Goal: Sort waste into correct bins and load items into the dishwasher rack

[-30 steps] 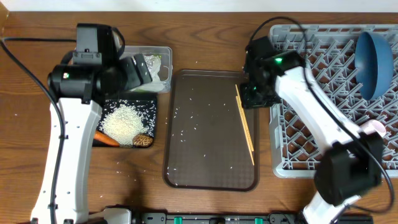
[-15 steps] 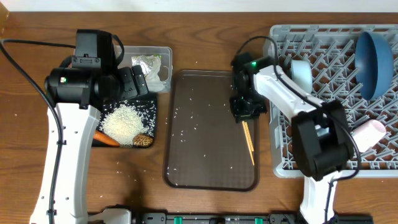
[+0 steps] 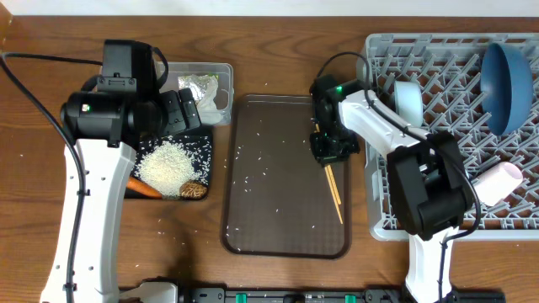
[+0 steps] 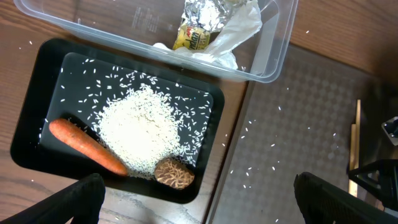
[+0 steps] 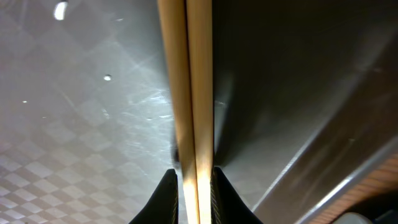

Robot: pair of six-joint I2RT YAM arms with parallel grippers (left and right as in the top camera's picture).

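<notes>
Two arms are over the wooden table (image 3: pixel 25 210) right now. The right gripper (image 3: pixel 328 149) is down on the brown serving tray (image 3: pixel 278 227) with its jaws pinched onto the chopsticks (image 3: pixel 335 195), one dark tip on each side of the pair. Up close from the wrist, the sticks are two thin pale wood rods lying flush side by side over the tray's fine checkered texture. Can't really tell if they're lifted off it or lying on it. From above, their free end pokes out toward the near edge of the tray, close to its right rim.

The left gripper (image 4: pixel 199 186) hangs over the bins with jaws spread wide, holding nothing. Under it, the glossy black tray (image 4: pixel 37 106) holds a mound of white rice (image 4: pixel 140 127) with loose grains all round. A smooth orange carrot (image 4: pixel 87 146) lies at a slant with its tip at the mound's edge, and a wrinkly brown lump (image 4: pixel 174 173) touches the mound too. Just behind, the clear plastic tub (image 4: pixel 273 62) has the crinkly yellow-and-silver wrapper (image 4: pixel 199 25) and a crumpled white napkin (image 4: pixel 242 31) in it.

More grains are scattered over the serving tray. The grey lattice rack (image 3: pixel 455 67) on the right carries the big dark blue dish (image 3: pixel 508 80) propped on edge at the far corner. It also has a pale blue cup (image 3: pixel 410 99) near its left side and a pink cup (image 3: pixel 498 181) near its right edge.
</notes>
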